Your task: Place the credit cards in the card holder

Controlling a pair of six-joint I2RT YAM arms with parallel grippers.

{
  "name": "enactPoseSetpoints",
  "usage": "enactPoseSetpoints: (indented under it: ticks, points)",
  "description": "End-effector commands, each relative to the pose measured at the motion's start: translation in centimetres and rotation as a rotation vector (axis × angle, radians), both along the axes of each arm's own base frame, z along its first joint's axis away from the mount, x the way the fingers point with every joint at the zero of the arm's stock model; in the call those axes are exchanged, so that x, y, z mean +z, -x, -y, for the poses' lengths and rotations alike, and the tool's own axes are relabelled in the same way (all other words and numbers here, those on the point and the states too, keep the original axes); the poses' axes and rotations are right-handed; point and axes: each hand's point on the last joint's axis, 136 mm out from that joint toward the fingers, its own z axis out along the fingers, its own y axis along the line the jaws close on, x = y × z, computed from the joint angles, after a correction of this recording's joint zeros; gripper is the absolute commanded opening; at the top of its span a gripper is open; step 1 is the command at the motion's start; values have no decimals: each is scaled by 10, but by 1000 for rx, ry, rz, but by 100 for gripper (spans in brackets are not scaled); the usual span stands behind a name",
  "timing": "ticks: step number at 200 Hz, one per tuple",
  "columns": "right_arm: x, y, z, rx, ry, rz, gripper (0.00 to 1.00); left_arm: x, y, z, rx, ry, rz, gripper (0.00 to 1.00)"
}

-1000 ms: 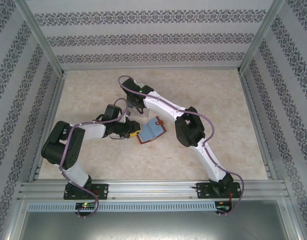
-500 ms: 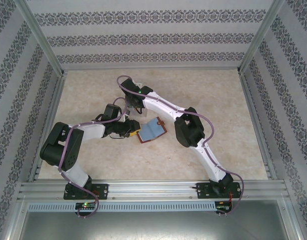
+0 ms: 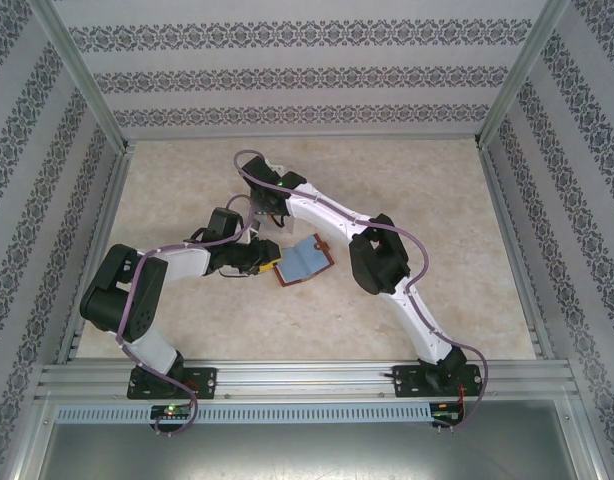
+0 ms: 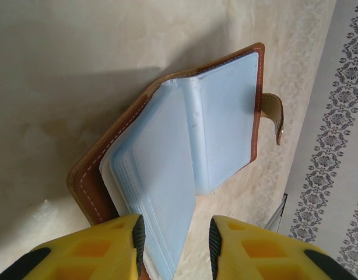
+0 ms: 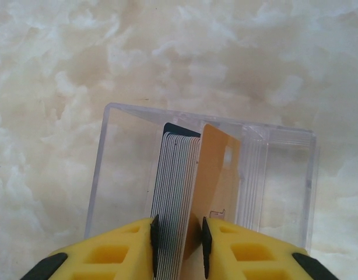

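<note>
The card holder [image 4: 225, 116] lies open on the table, brown leather outside, pale blue pockets inside, snap tab [image 4: 274, 114] at its right. My left gripper [image 4: 175, 242] is open astride the near edge of a raised blue pocket leaf: the left pad touches it and the right pad stands clear. From above, the card holder [image 3: 302, 260] sits just right of that left gripper [image 3: 270, 262]. The credit cards [image 5: 176, 175] stand on edge as a silvery stack, with an orange-tan card [image 5: 217, 175] leaning on their right. My right gripper [image 5: 178, 233] is closing around this stack.
The cards stand inside a clear plastic box [image 5: 126, 163] on the marbled table [image 3: 437, 200]. Both arms meet near the table's middle-left. Patterned walls and metal frame posts [image 3: 82, 80] ring the table.
The right gripper's jaws have drawn in around the card stack. The right wrist shifted slightly. The left arm and the card holder have stayed put.
</note>
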Motion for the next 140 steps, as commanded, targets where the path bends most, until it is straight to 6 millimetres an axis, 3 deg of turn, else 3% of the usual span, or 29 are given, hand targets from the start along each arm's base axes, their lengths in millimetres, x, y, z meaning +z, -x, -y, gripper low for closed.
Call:
enactPoseSetpoints:
  ticks: [1,53,119,140]
  points:
    - [30,3,-6,21,-33,40,26,6,-2,-3,4,-2,15,37]
    - [36,3,-4,22,-33,50,23,7,-2,-3,3,-2,17,37]
    - [38,3,-4,27,-35,57,4,6,-1,-3,2,-3,14,37]
    - [37,4,-4,30,-33,57,2,5,-2,-3,3,-3,13,37]
